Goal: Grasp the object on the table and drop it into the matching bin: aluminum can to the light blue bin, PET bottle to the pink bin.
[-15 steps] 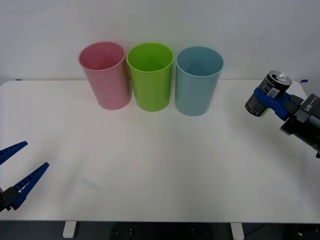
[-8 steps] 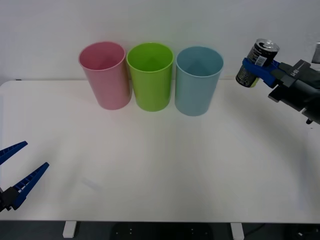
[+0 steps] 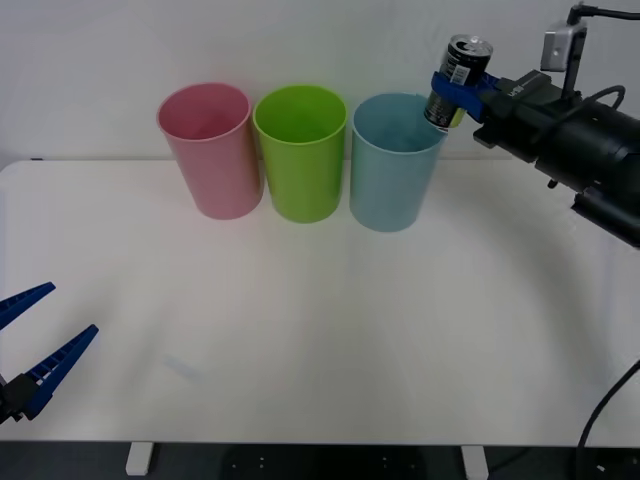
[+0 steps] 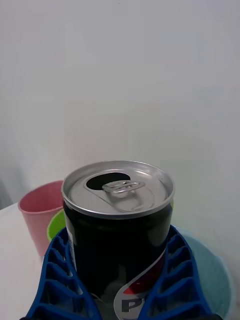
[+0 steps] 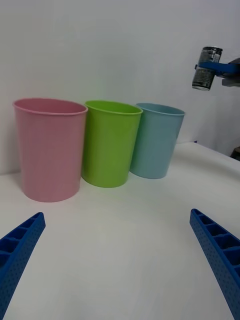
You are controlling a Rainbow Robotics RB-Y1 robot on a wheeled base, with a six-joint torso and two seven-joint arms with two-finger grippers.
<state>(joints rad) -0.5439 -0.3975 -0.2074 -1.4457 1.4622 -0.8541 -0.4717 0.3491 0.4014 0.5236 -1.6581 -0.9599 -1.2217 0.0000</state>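
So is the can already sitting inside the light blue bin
No, the aluminum can is held in the air by the right gripper, above the light blue bin near its rim.

aluminum can [image 4: 119,235]: base in view, sides covered by fingers [image 4: 57,280] | left gripper [image 3: 28,342]: body off-frame, near-left

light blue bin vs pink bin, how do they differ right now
The light blue bin stands at the right end of the row; the pink bin stands at the left end, with a lime green bin between them. The right gripper holds the aluminum can up beside the light blue bin's right rim; nothing is near the pink bin. Both are upright, tapered and alike in size.
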